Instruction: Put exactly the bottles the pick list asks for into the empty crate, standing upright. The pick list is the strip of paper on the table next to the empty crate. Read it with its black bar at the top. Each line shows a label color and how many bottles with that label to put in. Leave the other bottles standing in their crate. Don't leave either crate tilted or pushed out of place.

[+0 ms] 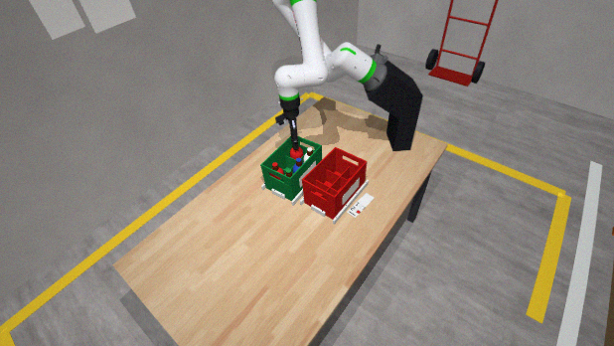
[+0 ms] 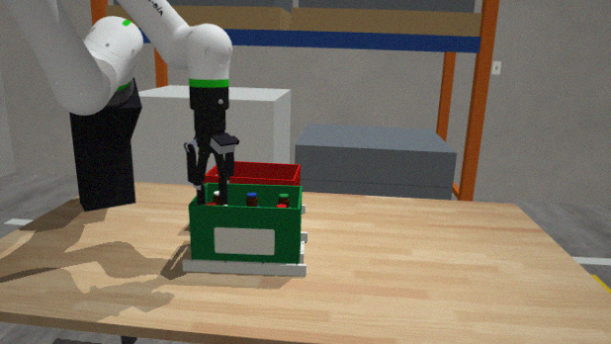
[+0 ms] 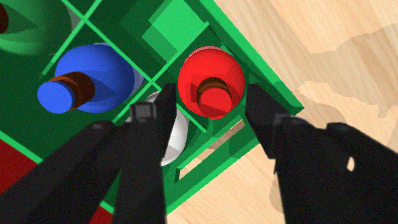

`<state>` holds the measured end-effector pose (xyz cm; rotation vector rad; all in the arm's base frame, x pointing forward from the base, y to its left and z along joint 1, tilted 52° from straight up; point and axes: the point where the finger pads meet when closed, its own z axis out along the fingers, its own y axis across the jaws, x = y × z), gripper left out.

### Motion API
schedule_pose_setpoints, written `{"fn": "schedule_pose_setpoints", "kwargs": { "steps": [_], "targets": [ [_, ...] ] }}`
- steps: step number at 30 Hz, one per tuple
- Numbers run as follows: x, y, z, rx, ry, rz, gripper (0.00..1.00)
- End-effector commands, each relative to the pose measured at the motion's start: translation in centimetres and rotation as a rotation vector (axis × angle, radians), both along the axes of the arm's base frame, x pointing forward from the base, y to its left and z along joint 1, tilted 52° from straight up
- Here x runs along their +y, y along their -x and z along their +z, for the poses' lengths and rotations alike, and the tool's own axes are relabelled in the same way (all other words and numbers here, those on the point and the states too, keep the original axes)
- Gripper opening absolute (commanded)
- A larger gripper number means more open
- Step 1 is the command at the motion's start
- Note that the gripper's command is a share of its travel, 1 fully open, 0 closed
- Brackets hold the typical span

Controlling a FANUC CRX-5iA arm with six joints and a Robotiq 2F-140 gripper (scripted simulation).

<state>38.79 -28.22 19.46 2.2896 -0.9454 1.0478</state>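
My gripper is open, pointing down, its fingertips on either side of a red bottle in a corner compartment of the green crate. A white bottle, a blue bottle, a green bottle and another red bottle also stand there. The left finger partly hides the white one. The red crate is empty. The pick list is too small to read.
The crates stand side by side on the wooden table, with low white rails at their bases. The green crate's end wall and dividers are close to the fingers. The black robot pedestal stands at the table's far end.
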Motion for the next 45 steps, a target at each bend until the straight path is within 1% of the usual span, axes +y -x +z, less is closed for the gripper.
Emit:
{"fn": "schedule_pose_setpoints", "kwargs": {
  "steps": [1, 14, 25, 26, 45],
  "targets": [
    [-0.13, -0.13, -0.08, -0.001, 0.001, 0.000, 0.44],
    [-1.10, -0.87, -1.02, -0.001, 0.001, 0.000, 0.44],
    [-1.10, -0.86, -1.01, -0.001, 0.001, 0.000, 0.44],
    [-0.97, -0.76, -0.89, -0.001, 0.001, 0.000, 0.10],
    [-0.96, -0.75, -0.89, -0.001, 0.001, 0.000, 0.10]
  ]
}}
